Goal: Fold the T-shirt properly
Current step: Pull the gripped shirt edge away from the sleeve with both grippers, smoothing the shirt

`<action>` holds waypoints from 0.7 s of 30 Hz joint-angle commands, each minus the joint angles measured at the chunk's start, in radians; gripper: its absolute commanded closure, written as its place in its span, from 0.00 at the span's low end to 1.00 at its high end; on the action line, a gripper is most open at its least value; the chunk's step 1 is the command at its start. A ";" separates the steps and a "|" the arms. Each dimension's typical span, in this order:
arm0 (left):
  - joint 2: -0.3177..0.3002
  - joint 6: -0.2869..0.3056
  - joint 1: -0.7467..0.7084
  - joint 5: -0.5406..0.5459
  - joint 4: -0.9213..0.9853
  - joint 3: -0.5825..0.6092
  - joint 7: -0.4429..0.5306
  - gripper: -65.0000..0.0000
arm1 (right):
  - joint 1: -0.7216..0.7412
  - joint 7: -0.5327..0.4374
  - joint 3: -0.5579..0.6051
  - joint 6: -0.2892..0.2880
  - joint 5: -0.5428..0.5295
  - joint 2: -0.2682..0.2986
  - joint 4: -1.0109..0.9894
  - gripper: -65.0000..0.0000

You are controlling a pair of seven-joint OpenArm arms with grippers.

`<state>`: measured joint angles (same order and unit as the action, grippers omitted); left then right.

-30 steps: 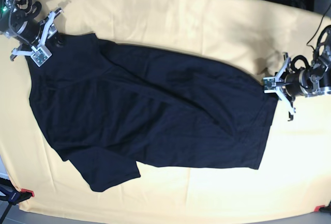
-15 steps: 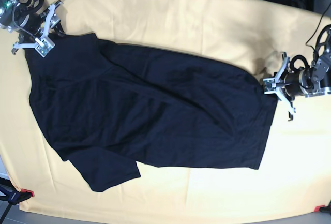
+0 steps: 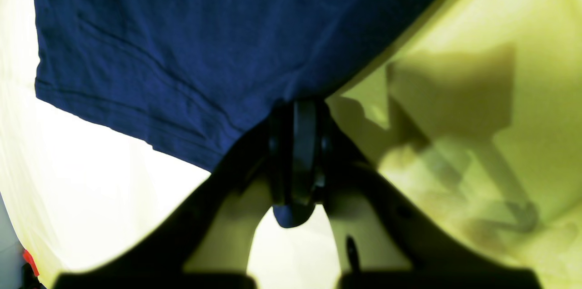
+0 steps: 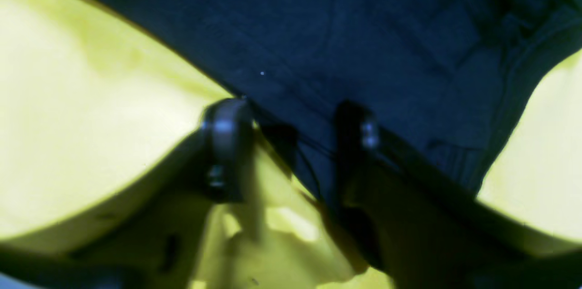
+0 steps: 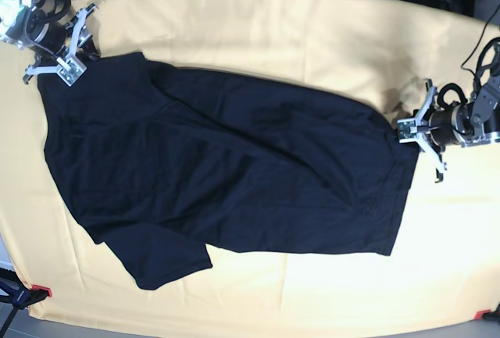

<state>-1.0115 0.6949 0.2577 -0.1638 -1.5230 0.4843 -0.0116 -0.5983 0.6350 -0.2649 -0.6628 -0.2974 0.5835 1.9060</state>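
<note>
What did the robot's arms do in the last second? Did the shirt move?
The right gripper moved down a little and is still over the T-shirt's edge; its jaws stand apart, holding nothing. The left gripper stayed put, shut on the shirt's hem. The shirt lies as before.

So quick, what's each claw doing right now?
Left gripper: shut on the T-shirt, pinching its edge.
Right gripper: open, jaws either side of the shirt's edge, holding nothing.

No readable text, label, brand, number or sign shows in any of the views.
</note>
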 commanded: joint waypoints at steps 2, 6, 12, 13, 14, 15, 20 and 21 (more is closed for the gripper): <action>-0.022 -0.002 0.020 0.012 -0.008 -0.013 0.011 1.00 | 0.000 0.003 -0.008 0.016 0.018 0.016 0.006 0.80; -0.022 -0.002 0.020 0.012 -0.008 -0.013 0.011 1.00 | 0.000 0.003 -0.008 0.017 0.018 0.016 0.006 0.91; -0.023 -0.002 0.023 0.011 -0.008 -0.013 0.011 1.00 | 0.043 0.005 -0.010 0.071 0.018 0.016 0.013 1.00; -0.026 -0.002 0.023 0.011 -0.008 -0.013 0.011 1.00 | 0.053 0.005 -0.010 0.079 0.018 0.016 0.017 1.00; -0.029 -0.002 0.023 0.009 -0.010 -0.013 0.011 1.00 | 0.061 0.005 -0.010 0.083 0.018 0.016 0.021 1.00; -0.034 -0.002 0.023 0.002 -0.015 -0.013 0.011 1.00 | 0.064 0.005 -0.010 0.085 0.018 0.016 0.026 1.00; -0.080 0.000 0.023 -0.012 -0.071 -0.013 0.011 1.00 | 0.064 0.021 -0.011 0.080 0.018 0.016 0.057 1.00; -0.094 0.003 0.022 -0.010 -0.089 -0.013 0.011 1.00 | 0.064 0.034 -0.011 0.079 0.017 0.016 0.064 1.00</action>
<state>-1.0805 0.7013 0.2584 -0.1814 -1.6016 0.4843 -0.0109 -0.5369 0.6819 -0.2642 -0.5907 -0.2764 0.5812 1.9518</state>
